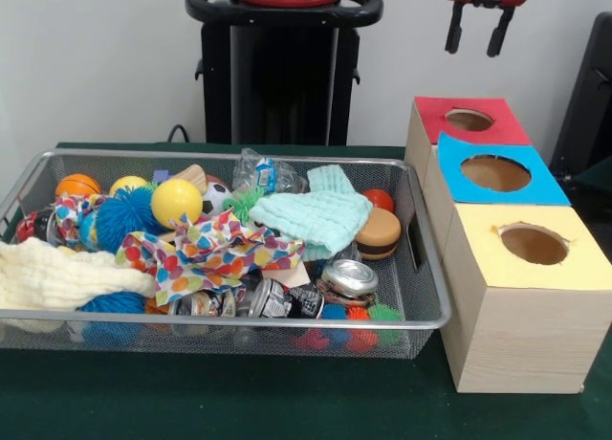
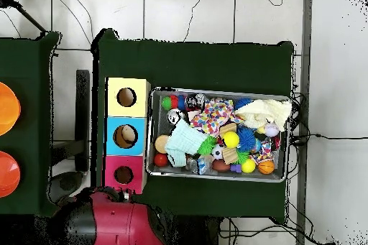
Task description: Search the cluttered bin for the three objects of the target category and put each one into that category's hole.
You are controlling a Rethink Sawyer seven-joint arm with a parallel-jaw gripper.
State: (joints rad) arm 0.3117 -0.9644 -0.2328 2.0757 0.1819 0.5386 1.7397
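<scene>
Dark green surface point(image 1: 239, 402), white wall behind. Wire bin point(image 1: 421, 268) sits on it, packed: balls, cloths, crushed cans, spiky toys. Three boxes stand just beside the bin, holes on top: red point(image 1: 469, 121), blue point(image 1: 495, 173), yellow point(image 1: 534, 244).

My hand point(image 1: 475, 33) hangs above the red box, fingers spread, grasping nothing, well clear of the bin.

Target category not shown; yellow ball point(image 1: 176, 201) lies mid-bin, beside the dotted cloth point(image 1: 215, 253).

Risks (judgement): cloths cover items, so a grab may snag fabric; round balls may slip from the fingers.

Can labels too small to read.
</scene>
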